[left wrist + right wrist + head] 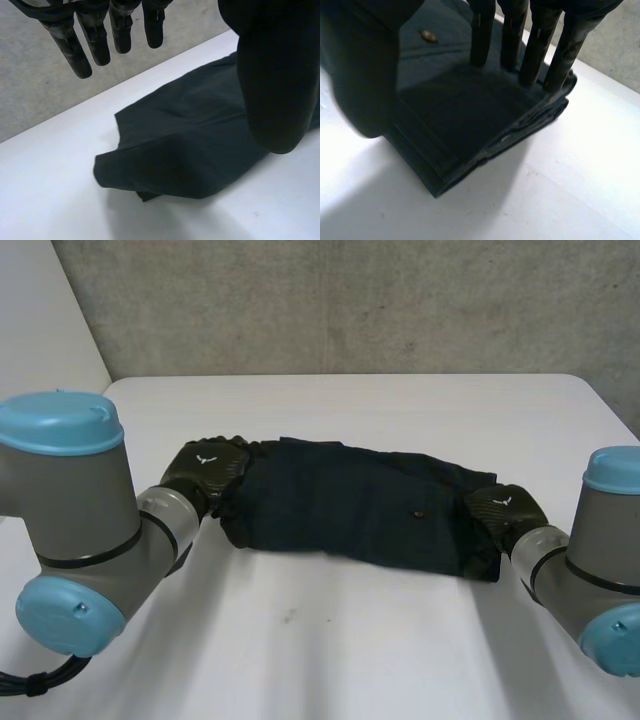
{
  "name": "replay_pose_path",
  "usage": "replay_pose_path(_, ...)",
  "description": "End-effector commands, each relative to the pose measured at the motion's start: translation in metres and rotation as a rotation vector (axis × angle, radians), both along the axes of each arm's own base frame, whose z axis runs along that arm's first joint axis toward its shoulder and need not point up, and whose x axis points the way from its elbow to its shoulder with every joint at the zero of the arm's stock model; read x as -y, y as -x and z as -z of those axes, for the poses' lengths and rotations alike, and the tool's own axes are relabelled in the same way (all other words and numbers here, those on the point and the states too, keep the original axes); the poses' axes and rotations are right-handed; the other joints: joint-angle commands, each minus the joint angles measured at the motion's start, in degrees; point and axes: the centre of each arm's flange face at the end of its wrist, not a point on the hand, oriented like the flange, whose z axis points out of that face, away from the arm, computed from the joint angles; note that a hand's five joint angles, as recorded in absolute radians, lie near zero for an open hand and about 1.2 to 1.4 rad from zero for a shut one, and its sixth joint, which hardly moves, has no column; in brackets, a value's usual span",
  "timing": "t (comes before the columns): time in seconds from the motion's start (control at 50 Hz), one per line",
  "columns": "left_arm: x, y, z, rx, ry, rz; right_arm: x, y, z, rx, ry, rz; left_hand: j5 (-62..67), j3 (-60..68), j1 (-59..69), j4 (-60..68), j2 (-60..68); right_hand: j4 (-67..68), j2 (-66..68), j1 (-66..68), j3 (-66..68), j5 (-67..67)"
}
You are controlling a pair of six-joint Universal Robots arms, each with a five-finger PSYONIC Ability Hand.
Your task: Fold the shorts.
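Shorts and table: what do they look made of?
Shorts: dark navy woven cloth, matte, likely cotton; it creases softly and shows stitched layered hems, plus a small metallic-looking stud. Table: smooth white hard surface, faint sheen, perhaps laminate.

The left arm (150,525) and right arm (545,565) are thick grey tubes with rounded joints, each joint closed by a glossy light-blue round cap (60,422). A thin dark seam (90,558) rings the grey housings. The matte black left hand (205,472) and right hand (510,512) each carry a small white winged emblem (205,461) on the back. Their fingers (95,42) are slim, black, segmented rods; the thumb (277,80) is broader and smooth.
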Motion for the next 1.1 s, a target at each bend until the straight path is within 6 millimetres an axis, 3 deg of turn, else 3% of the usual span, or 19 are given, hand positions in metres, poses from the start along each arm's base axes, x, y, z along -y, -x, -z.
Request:
replay_pose_path(0.02, 0.0, -0.001, 0.002, -0.021, 0.057, -0.02, 0.014, 0.002, 0.01, -0.007, 0.03, 0.028, -2.62, -2.31, -1.03, -1.69, -1.7, 52.9, 53.11, 56.22, 52.69, 53.71)
replay_pose_path(0.2, -0.003, -0.002, -0.008, -0.038, 0.088, -0.021, 0.023, 0.019, 0.003, -0.116, 0.046, 0.027, -2.62, -2.31, -1.03, -1.69, -1.7, 54.78, 54.98, 58.1, 54.57, 55.58)
replay_pose_path(0.34, -0.003, -0.006, -0.023, -0.057, 0.126, -0.027, 0.028, 0.022, -0.021, -0.471, 0.183, -0.097, -2.62, -2.31, -1.03, -1.69, -1.7, 54.78, 54.98, 58.1, 54.57, 55.58)
replay_pose_path(0.42, -0.001, -0.005, -0.027, -0.057, 0.141, -0.022, 0.041, 0.019, -0.041, -0.634, 0.299, -0.107, -2.62, -2.31, -1.03, -1.69, -1.7, 54.78, 54.98, 58.1, 54.57, 55.58)
replay_pose_path(0.5, 0.001, -0.003, -0.027, -0.06, 0.145, -0.019, 0.03, -0.022, -0.06, -0.656, 0.441, -0.237, -2.62, -2.31, -1.03, -1.69, -1.7, 54.78, 54.98, 58.1, 54.57, 55.58)
replay_pose_path(0.54, 0.001, -0.001, -0.029, -0.064, 0.152, -0.016, 0.014, -0.058, -0.065, -0.603, 0.517, -0.373, -2.62, -2.31, -1.03, -1.69, -1.7, 54.78, 54.98, 58.1, 54.57, 55.58)
replay_pose_path(0.58, 0.001, 0.0, -0.031, -0.067, 0.155, -0.015, -0.009, -0.094, -0.056, -0.534, 0.558, -0.552, -2.62, -2.31, -1.03, -1.69, -1.7, 54.78, 54.98, 58.1, 54.57, 55.58)
replay_pose_path(0.66, 0.005, 0.0, -0.036, -0.078, 0.171, -0.023, -0.05, -0.138, -0.045, -0.425, 0.615, -0.827, -2.62, -2.31, -1.03, -1.69, -1.7, 54.78, 54.98, 58.1, 54.57, 55.58)
replay_pose_path(0.78, 0.011, -0.003, -0.047, -0.102, 0.222, -0.057, -0.085, -0.168, -0.014, -0.311, 0.58, -1.055, -2.62, -2.31, -1.03, -1.69, -1.7, 54.78, 54.98, 58.1, 54.57, 55.58)
replay_pose_path(0.82, 0.015, -0.007, -0.049, -0.108, 0.255, -0.099, -0.087, -0.17, -0.012, -0.295, 0.57, -1.066, -2.62, -2.31, -1.03, -1.69, -1.7, 54.78, 54.98, 58.1, 54.57, 55.58)
replay_pose_path(0.86, 0.018, -0.009, -0.051, -0.11, 0.274, -0.126, -0.087, -0.17, -0.012, -0.282, 0.558, -1.059, -2.62, -2.31, -1.03, -1.69, -1.7, 35.43, 35.63, 38.75, 35.21, 36.23)
replay_pose_path(0.88, 0.019, -0.009, -0.052, -0.109, 0.281, -0.137, -0.086, -0.17, -0.015, -0.262, 0.54, -1.043, -2.62, -2.31, -1.03, -1.69, -1.7, 19.01, 19.21, 22.33, 18.79, 19.81)
replay_pose_path(0.94, 0.02, -0.01, -0.053, -0.114, 0.291, -0.146, -0.079, -0.166, -0.027, -0.18, 0.467, -0.959, -2.62, -2.31, -1.03, -1.69, -1.7, -1.63, -1.43, 1.69, -1.84, -0.82)
replay_pose_path(1.0, 0.021, -0.008, -0.05, -0.111, 0.287, -0.141, -0.07, -0.159, -0.047, -0.095, 0.408, -0.838, -2.62, -2.31, -1.03, -1.69, -1.7, -1.68, -1.48, 1.64, -1.89, -0.87)
replay_pose_path(1.02, 0.02, -0.007, -0.05, -0.111, 0.285, -0.138, -0.06, -0.15, -0.064, -0.033, 0.379, -0.722, -2.62, -2.31, -1.03, -1.69, -1.7, -2.51, -2.31, 0.81, -2.73, -1.71)
replay_pose_path(1.06, 0.019, -0.005, -0.051, -0.113, 0.288, -0.132, -0.046, -0.137, -0.081, 0.022, 0.367, -0.593, -2.62, -2.31, -1.03, -1.69, -1.7, -4.02, -3.82, -0.71, -4.24, -3.22)
replay_pose_path(1.1, 0.018, -0.004, -0.051, -0.114, 0.286, -0.128, -0.011, -0.104, -0.095, 0.076, 0.345, -0.341, -2.62, -2.31, -1.03, -1.69, -1.7, -6.71, -6.51, -3.39, -6.92, -5.91)
